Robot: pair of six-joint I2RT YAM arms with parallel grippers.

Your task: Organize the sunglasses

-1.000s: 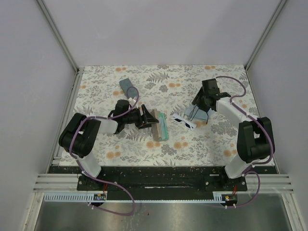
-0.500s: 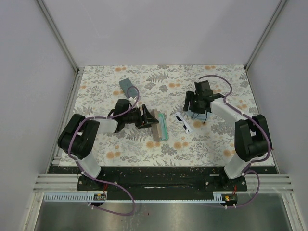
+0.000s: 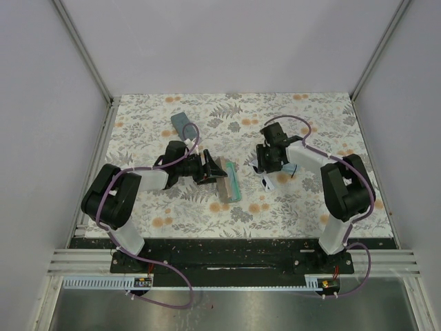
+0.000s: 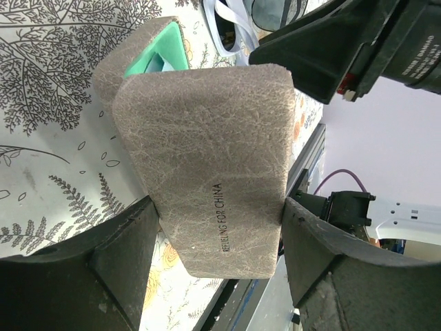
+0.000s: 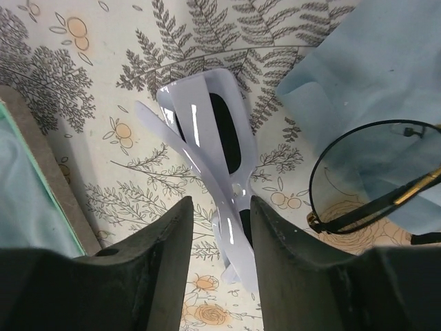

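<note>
1. The right pincer [image 5: 220,214] is down at the counter [image 3: 207,214], its jaws either side of the middle of a white-framed pair of sunglasses [image 5: 200,148]. The gap looks tight, but I cannot tell whether it is truly pinching the frame or only straddling it.
2. The white pair lies flat, with its long axis running straight away from the pincer. The jaws therefore close across the narrow width, not along the length.
3. The thin black sunglasses [image 5: 358,176] lie just beside the white pair and outside the jaws, resting partly on a light blue cloth [image 5: 372,76]. Nothing touches them.
4. The left pincer [image 4: 217,207] is clamped on the raised lid of the tan case [image 4: 207,172], propping it open so the teal lining shows.
5. From above, the open case sits to the robot's left of the white pair, near but apart. As far as I can make out, its long axis runs roughly parallel to theirs.
6. My guess is that the next move falls to the right arm: it is the nearer one, and the left is busy with the lid. It would be a short sideways carry toward the case, with the frame kept lengthwise to the tray.
</note>
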